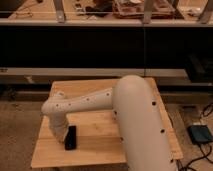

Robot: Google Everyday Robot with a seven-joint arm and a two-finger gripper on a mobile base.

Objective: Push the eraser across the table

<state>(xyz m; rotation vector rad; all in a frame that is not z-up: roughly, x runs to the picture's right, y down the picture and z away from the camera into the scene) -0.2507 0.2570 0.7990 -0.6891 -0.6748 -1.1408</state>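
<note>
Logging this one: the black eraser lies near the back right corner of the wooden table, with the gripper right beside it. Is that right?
Not quite. The camera view shows the eraser towards the front edge of the table, on the picture's left side, not near the back right corner. The rest holds: the gripper is right beside it.

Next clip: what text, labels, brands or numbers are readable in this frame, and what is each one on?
None can be read.
The eraser shows a plain black face, and the table only bare wood.
The white arm bears dark dots, no lettering.
The shelf items at the top are too blurred to tell.
The tool, at the table's front left beside the eraser, shows no marking.
</note>
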